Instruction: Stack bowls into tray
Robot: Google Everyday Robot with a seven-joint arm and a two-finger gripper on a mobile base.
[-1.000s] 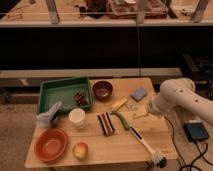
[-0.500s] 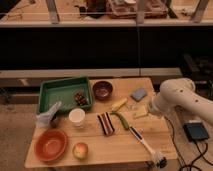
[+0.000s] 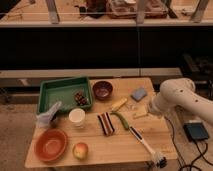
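Step in hand: first pick not started. Maroon bowl on bench just right of tray. Orange bowl front-left, outside tray. Gripper low at bench right side, away from both bowls; cannot tell whether open or closed. Next move, judged: short reach left, then close gripper.

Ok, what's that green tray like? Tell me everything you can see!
The green tray is a rectangle with a raised rim and looks plastic. It lies flat at the back left of the wooden table. A small dark thing sits in its near right corner; no bowl is inside. A crumpled pale thing overlaps its near left corner. The maroon bowl stands just right of it. The gripper, on the white arm, is far away over the table's right side.
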